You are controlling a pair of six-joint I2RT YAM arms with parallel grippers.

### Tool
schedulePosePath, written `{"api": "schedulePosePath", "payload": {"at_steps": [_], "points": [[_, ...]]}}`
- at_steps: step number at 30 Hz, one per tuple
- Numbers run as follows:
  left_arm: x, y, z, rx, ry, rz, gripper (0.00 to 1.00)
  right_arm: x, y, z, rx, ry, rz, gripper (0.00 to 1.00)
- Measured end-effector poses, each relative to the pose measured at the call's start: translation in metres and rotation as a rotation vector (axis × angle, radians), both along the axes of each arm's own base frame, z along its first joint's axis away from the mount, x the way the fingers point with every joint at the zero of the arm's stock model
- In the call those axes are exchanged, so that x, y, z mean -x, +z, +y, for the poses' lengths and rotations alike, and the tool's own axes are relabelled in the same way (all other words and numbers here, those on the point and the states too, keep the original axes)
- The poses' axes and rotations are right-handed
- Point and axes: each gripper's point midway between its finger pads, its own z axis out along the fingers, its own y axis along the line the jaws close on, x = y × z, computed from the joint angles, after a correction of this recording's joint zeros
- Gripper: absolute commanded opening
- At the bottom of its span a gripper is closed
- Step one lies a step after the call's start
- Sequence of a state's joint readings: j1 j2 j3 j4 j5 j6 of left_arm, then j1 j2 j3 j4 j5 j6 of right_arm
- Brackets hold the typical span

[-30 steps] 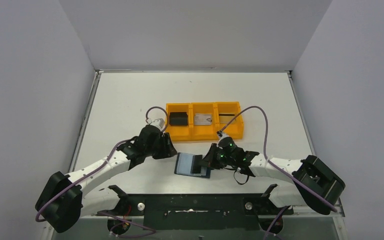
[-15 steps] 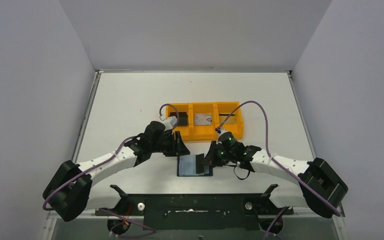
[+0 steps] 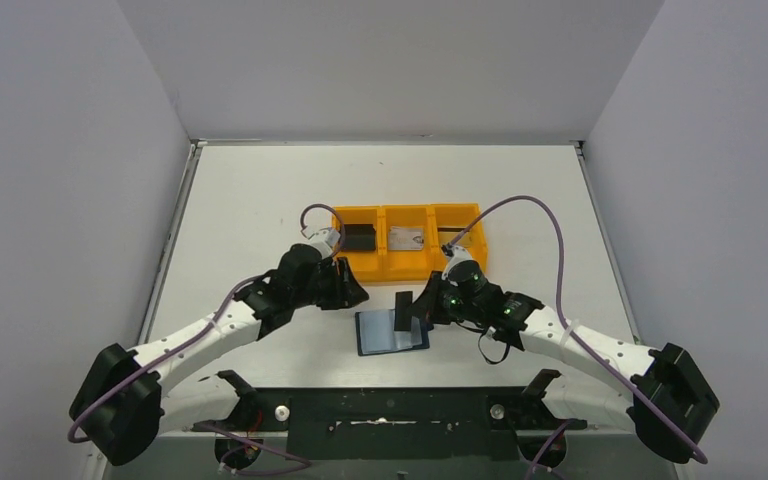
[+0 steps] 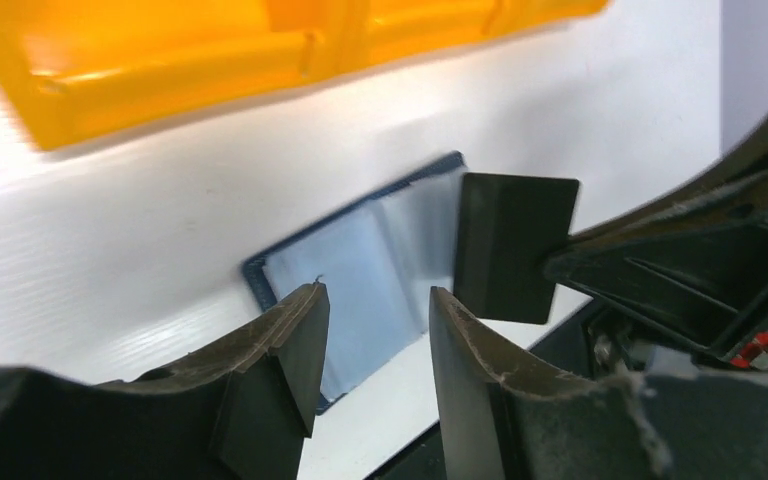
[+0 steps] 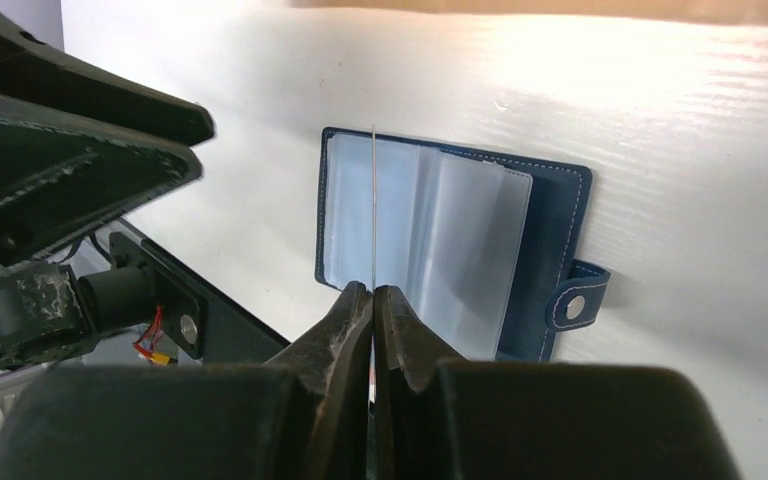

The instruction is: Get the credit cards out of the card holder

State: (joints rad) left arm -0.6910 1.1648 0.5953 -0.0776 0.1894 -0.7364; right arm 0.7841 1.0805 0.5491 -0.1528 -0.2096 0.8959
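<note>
The navy card holder (image 3: 388, 335) lies open on the table, its blue-grey pockets up; it also shows in the left wrist view (image 4: 360, 270) and the right wrist view (image 5: 440, 235), with its tab (image 5: 572, 305) at the right. My right gripper (image 3: 420, 308) is shut on a thin card (image 3: 403, 306) that looks dark and stands upright on edge above the holder. In the left wrist view the card (image 4: 515, 245) shows its flat face; in the right wrist view it (image 5: 373, 200) is edge-on above my right gripper (image 5: 372, 292). My left gripper (image 4: 375, 300) is open and empty just left of the holder.
The orange three-compartment tray (image 3: 380, 272) stands just behind both grippers. It holds a dark object (image 3: 358, 237) on the left, a silver-grey card (image 3: 406, 238) in the middle and a gold-tan card (image 3: 452, 236) on the right. The black base rail (image 3: 390, 410) runs along the near edge.
My right gripper has lifted the card up and away from the holder's pockets. The holder has turned slightly. My left gripper rose a little, staying near the holder's left side.
</note>
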Motion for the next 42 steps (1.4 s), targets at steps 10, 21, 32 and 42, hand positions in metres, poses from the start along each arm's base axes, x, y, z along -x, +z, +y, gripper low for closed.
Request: {"api": "schedulePosePath", "payload": {"at_steps": [10,21,32,42], "points": [[-0.053,0.028,0.111,-0.140,0.385,-0.092,0.71,-0.017,0.012,0.000,0.065,0.015,-0.152,0.00],[-0.061,0.060,0.170,-0.216,0.556,-0.214,0.85,-0.045,0.080,0.031,0.200,0.161,-0.612,0.00],[-0.056,0.065,0.192,-0.277,0.620,-0.292,0.88,-0.094,0.096,0.048,0.548,0.265,-0.887,0.00],[-0.054,0.071,0.203,-0.296,0.672,-0.324,0.88,-0.130,0.088,0.068,0.686,0.357,-0.929,0.00]]}}
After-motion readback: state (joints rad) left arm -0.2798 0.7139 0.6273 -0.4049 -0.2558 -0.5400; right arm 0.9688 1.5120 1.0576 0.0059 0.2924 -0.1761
